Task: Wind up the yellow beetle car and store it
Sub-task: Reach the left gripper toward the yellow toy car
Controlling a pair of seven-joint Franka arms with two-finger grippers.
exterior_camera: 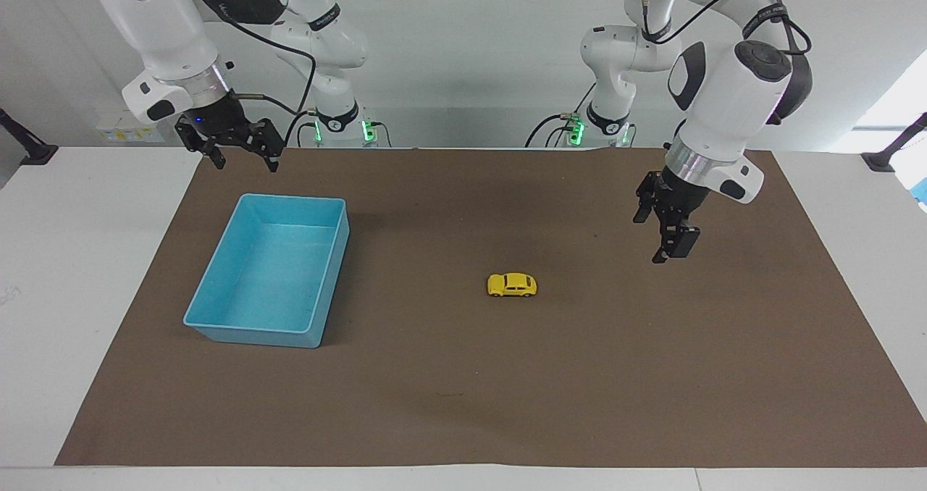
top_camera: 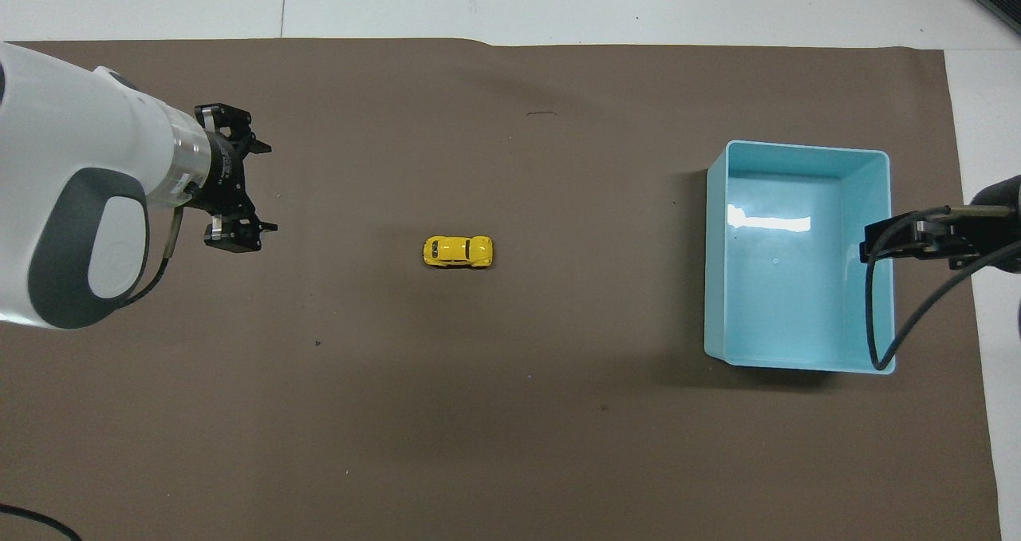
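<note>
Your left gripper (exterior_camera: 665, 241), fingers apart, is hanging over the brown mat (exterior_camera: 463, 404) with the yellow beetle car (exterior_camera: 512, 285) sitting well off toward the blue bin (exterior_camera: 217, 316) (seemingly empty), while your right gripper (exterior_camera: 239, 154), likewise spread, is waiting above the bin's right edge.

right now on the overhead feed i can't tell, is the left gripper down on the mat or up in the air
observer: up in the air. the left gripper hangs open above the mat, toward the left arm's end from the yellow beetle car, not touching it
operator: and the right gripper, i only see a cable over the bin
observer: the right gripper waits open, raised over the blue bin's right edge
</note>
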